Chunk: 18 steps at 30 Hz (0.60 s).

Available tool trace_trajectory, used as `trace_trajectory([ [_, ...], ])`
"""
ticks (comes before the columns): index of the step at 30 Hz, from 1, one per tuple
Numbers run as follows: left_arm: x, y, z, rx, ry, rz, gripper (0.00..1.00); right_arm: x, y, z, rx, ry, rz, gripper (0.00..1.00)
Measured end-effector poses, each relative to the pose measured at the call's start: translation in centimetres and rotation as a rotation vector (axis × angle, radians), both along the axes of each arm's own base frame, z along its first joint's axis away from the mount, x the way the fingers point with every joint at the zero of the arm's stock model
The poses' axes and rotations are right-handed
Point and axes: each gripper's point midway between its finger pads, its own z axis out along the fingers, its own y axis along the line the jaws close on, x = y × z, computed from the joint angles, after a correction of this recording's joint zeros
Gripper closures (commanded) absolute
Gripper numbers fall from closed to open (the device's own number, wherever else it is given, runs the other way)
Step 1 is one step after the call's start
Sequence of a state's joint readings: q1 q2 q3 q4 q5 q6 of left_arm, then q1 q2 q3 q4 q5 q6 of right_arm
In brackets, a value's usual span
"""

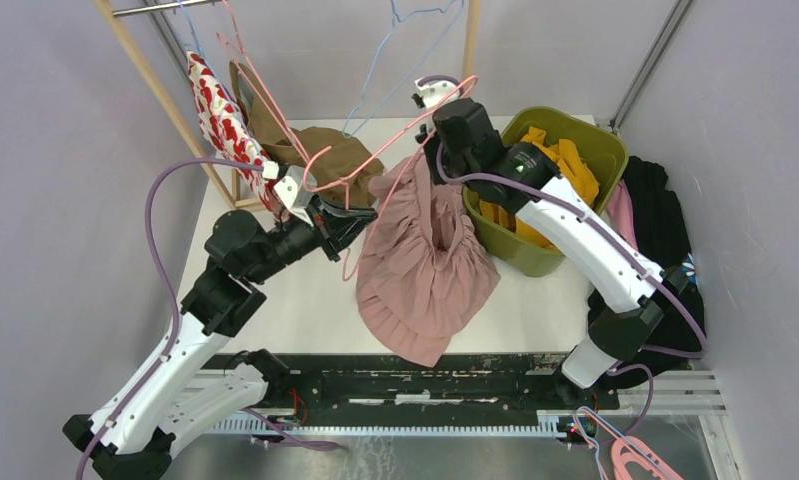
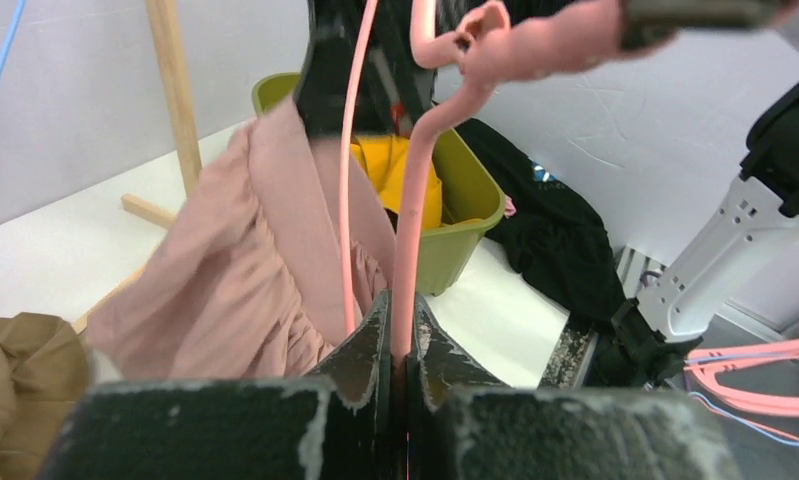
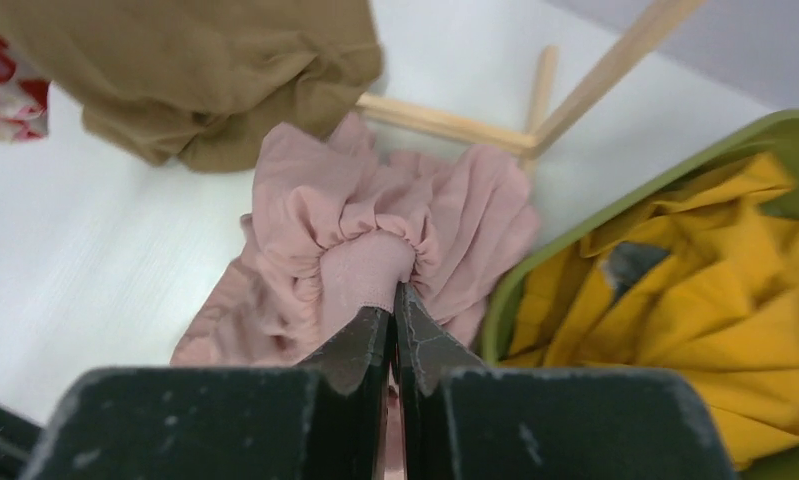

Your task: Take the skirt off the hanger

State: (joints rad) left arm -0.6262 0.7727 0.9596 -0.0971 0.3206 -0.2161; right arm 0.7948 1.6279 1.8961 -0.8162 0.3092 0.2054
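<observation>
Top view: skirt (image 1: 425, 270) hangs between the arms, hem pooled on the table (image 1: 535, 300). Left gripper (image 2: 400, 320) is clenched on the hanger (image 2: 412, 220); right gripper (image 3: 393, 300) pinches the waistband (image 3: 365, 265). Pulling apart could snag fabric or slip the thin pinch.

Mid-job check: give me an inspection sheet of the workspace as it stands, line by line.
Surface: white table, partly covered by cloth.
Job's things: pink skirt hangs bunched from its waistband onto the table; pink hanger tilted above it; whether it is clipped on, cannot tell.
Clutter: green bin holding a yellow garment; black garment beside it; brown garment and red-and-white garment by the wooden rack; spare hangers near right.
Grippers: left gripper shut on the hanger; right gripper shut on the skirt's waistband.
Cables: purple cable loops beside the left arm.
Surroundings: grey walls.
</observation>
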Motion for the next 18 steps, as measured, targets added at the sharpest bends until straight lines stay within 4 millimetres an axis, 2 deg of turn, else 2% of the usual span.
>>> trace_trajectory([
  [3, -0.3, -0.2, -0.3, 0.015, 0.004, -0.022, 0.97, 1.1, -2.2, 3.5, -0.021, -0.085, -0.062, 0.92],
  [7, -0.6, 0.4, -1.2, 0.061, 0.002, -0.009, 0.97, 3.4, -6.7, 11.5, 0.032, -0.269, -0.198, 0.91],
  [9, -0.6, 1.0, -2.5, 0.110, 0.033, 0.010, 0.97, 4.6, -9.8, 15.6, 0.061, -0.375, -0.290, 0.90],
  [11, -0.4, 1.6, -4.9, 0.180, 0.104, 0.045, 0.97, 5.5, -13.6, 19.3, 0.081, -0.479, -0.397, 0.90],
  [15, -0.3, 2.8, -8.5, 0.275, 0.218, 0.092, 0.97, 6.6, -20.4, 23.0, 0.077, -0.609, -0.595, 0.90],
  [18, -0.6, 3.3, -9.0, 0.293, 0.236, 0.104, 0.97, 7.8, -24.3, 23.9, 0.057, -0.662, -0.714, 0.90],
])
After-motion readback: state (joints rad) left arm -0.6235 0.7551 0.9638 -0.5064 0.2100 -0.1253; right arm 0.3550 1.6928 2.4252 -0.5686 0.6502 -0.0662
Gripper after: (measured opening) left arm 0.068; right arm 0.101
